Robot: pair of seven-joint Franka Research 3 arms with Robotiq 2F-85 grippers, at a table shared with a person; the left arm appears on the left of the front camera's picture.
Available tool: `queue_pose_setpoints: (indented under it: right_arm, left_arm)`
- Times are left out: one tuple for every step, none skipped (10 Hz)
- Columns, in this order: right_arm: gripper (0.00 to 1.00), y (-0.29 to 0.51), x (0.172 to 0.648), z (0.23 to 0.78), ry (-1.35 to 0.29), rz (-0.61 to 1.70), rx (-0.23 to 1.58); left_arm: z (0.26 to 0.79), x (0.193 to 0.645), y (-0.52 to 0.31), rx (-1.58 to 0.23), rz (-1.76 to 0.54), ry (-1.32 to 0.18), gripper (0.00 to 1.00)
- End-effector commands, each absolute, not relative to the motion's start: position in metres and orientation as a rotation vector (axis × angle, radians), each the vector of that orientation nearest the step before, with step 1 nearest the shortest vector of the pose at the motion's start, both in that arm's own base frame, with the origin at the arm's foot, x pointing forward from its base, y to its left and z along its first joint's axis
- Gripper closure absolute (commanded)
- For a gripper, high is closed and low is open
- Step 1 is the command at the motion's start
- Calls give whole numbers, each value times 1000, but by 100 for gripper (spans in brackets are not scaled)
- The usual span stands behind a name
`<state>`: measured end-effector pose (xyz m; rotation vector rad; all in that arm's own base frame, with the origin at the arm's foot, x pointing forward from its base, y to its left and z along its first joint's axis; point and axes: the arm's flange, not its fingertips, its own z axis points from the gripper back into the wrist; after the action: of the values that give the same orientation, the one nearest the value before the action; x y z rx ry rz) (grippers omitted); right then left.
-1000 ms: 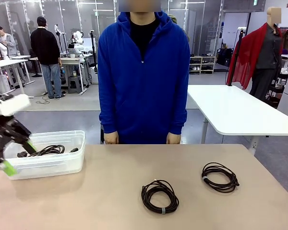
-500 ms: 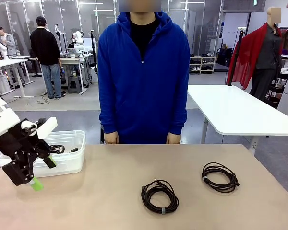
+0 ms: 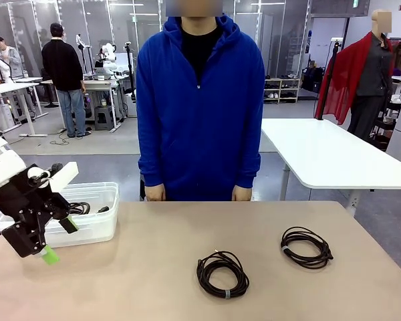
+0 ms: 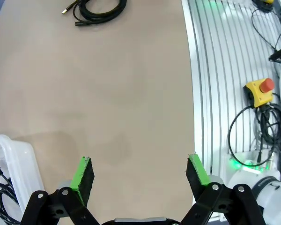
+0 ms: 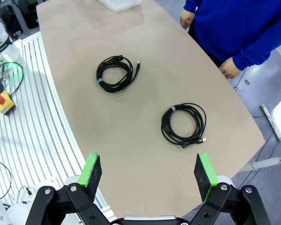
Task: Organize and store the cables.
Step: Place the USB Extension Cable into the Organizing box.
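Cables keep their places from a second ago: one black coil [image 3: 77,208] inside the clear plastic bin [image 3: 97,231], a banded coil [image 3: 222,273] on the tan table [image 3: 140,267] well right of the bin, and a third coil [image 3: 306,247] farther right again. The left gripper [image 3: 59,239] has swung in from the lower-left edge and hangs just in front of the bin's left half, jaws spread and empty, hardly moved in the last half-second. The right gripper [image 5: 147,171], likewise released and empty, hovers high off to the right of the two table coils. Right of the bin, at the table's far edge, a person in a blue hoodie [image 3: 199,100] stands with hands lowered. Beyond are white tables [image 3: 321,154] and lab workstations.
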<state>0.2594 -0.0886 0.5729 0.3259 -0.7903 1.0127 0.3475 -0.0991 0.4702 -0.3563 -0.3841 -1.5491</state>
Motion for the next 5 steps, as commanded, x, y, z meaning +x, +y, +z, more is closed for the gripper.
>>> queue_pose_setpoints:
  right_arm:
    - [0,-89,259,573,-790,1014,325]
    - [0,-89,259,573,-790,1014,325]
    - [0,-89,259,573,-790,1014,325]
    - [0,-89,259,573,-790,1014,325]
    - [0,-89,259,573,-790,1014,325]
  left_arm:
    - [470,347,-100,-356,-1550,-383,0]
    - [467,357,-126,-319,-1574,-362,0]
    - [462,365,-149,-313,-1590,-392,0]
    - [453,374,-173,-327,-1597,-384,0]
    - [445,384,-191,-341,-1614,-380,0]
